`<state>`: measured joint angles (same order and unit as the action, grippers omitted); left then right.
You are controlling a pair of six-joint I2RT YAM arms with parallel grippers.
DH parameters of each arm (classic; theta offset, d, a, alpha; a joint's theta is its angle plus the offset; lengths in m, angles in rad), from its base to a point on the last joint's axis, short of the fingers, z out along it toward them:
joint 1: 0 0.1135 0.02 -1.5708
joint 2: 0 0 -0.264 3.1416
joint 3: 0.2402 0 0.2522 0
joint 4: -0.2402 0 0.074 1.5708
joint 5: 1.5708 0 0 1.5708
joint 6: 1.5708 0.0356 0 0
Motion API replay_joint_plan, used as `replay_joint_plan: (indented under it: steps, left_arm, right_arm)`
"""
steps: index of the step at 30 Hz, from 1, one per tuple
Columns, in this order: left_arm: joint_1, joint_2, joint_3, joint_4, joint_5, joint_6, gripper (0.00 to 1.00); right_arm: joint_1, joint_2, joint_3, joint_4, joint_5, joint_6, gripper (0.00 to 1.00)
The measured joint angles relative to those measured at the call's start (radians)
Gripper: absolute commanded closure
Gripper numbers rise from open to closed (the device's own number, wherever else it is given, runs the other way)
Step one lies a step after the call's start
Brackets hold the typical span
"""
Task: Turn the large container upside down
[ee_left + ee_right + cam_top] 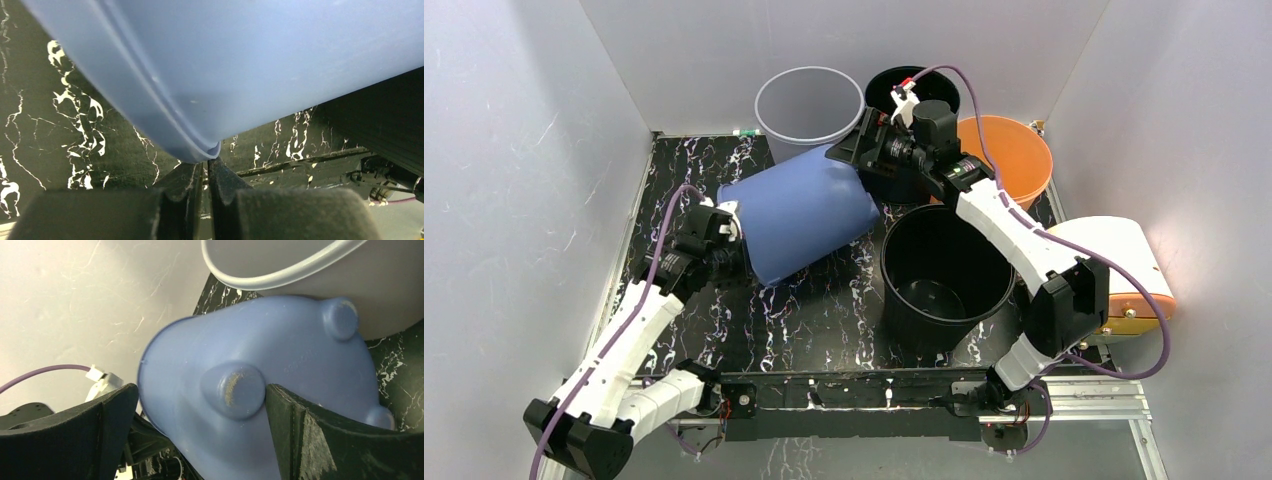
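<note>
The large blue container (799,210) lies tipped on its side on the black marbled table, mouth toward the left, base toward the back right. My left gripper (729,235) is at its rim. In the left wrist view the fingers (185,185) stand nearly together with the rim's edge (212,149) at their tips (206,165). My right gripper (854,150) is open at the container's base (260,355). Its right finger (300,430) touches a round foot (232,390); its left finger (100,430) stands clear of the side.
A grey bucket (809,100) stands just behind the blue container and shows in the right wrist view (310,270). A black pot (924,85) and an orange bowl (1014,155) stand at the back right. A large black bucket (944,270) stands right of centre, and a white and orange box (1124,270) lies at far right.
</note>
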<state>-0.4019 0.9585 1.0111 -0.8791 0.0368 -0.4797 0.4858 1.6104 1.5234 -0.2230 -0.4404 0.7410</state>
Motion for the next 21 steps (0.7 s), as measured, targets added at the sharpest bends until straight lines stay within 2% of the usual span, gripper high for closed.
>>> replay_joint_plan:
  steps: [11, 21]
  left_arm:
    - [-0.002, 0.061, -0.029, 0.079, 0.077, 0.029, 1.00]
    - [-0.002, 0.074, -0.055, 0.090, 0.073, 0.042, 1.00]
  right_arm:
    - [0.008, -0.024, 0.001, 0.025, 0.013, -0.014, 0.02]
    - [0.058, -0.045, 0.008, 0.034, 0.045, -0.029, 0.02]
